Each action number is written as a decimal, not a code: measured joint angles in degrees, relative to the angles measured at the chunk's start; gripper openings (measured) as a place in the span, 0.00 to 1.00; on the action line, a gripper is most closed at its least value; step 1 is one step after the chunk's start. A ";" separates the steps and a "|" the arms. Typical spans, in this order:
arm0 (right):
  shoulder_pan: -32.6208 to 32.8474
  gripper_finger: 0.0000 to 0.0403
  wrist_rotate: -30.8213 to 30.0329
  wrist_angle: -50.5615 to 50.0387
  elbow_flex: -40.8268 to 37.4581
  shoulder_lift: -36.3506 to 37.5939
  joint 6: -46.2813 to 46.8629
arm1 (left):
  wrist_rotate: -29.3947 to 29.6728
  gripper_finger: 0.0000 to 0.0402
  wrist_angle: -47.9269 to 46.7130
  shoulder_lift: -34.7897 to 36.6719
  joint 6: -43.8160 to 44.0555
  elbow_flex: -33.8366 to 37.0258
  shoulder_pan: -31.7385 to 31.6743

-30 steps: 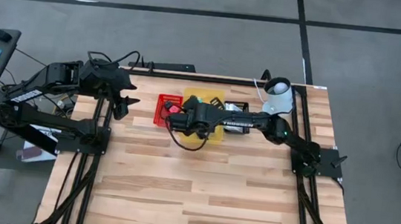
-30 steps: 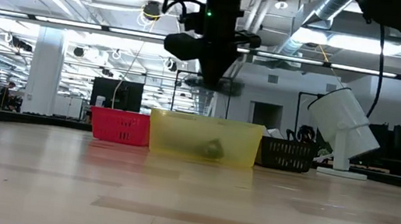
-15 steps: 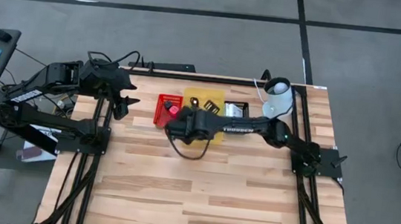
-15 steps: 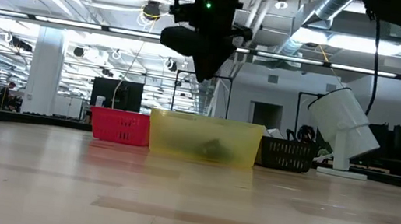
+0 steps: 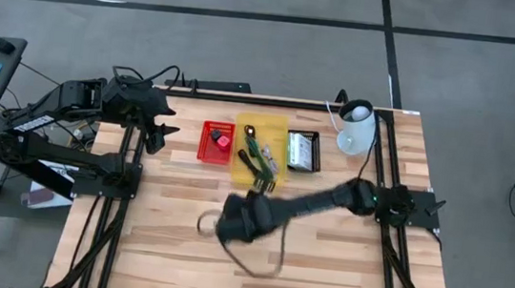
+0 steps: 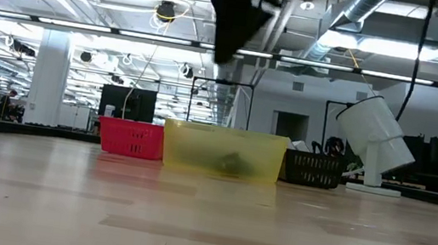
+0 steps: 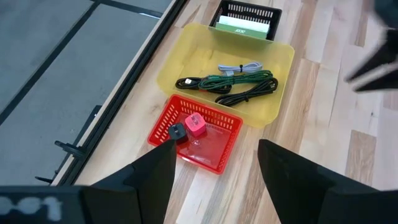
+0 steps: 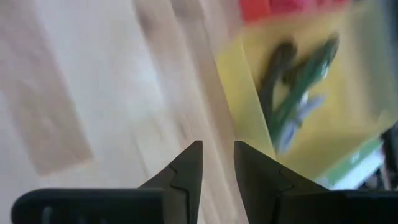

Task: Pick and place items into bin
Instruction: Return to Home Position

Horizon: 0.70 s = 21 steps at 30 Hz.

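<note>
Left wrist view best resolves contents: yellow bin (image 7: 199,55) holds green cord (image 7: 242,79), black cords (image 7: 249,96), a pale cord (image 7: 239,68); red basket (image 7: 211,160) holds red block (image 7: 195,124). My right gripper (image 8: 218,144), fingers narrowly parted, empty, hangs mid-table, well clear of the bin; left gripper (image 7: 216,146) wide, by the table's left edge

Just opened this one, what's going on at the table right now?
The right hand is empty, its fingers slightly apart, and it has pulled back from over the yellow bin to mid-table. That bin holds a green cable, black cables and a pale grey cable. The red bin beside it holds a red block and a small black piece. The left hand waits, open, at the table's back left.
</note>
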<state>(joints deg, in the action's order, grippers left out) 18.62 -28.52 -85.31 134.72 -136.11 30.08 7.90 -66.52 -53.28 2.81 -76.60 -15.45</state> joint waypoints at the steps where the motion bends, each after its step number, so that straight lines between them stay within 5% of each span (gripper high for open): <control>1: 1.59 0.22 -2.76 1.76 0.00 0.00 0.04 | 0.00 0.55 0.00 -0.02 0.02 0.00 0.00; 5: 7.97 0.22 -14.27 7.19 -0.05 2.60 -4.66 | 0.00 0.55 0.00 0.00 0.00 0.00 0.00; 7: 9.96 0.22 -14.31 10.25 0.01 5.38 -9.29 | 0.00 0.55 0.00 -0.01 0.00 0.00 0.00; 21: 6.66 0.22 22.82 26.56 0.02 25.58 -31.79 | 0.00 0.55 0.00 0.00 0.00 0.00 -0.02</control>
<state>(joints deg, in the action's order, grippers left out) 25.28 -5.71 -58.75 134.74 -110.53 -1.71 7.90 -66.52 -53.28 2.81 -76.60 -15.46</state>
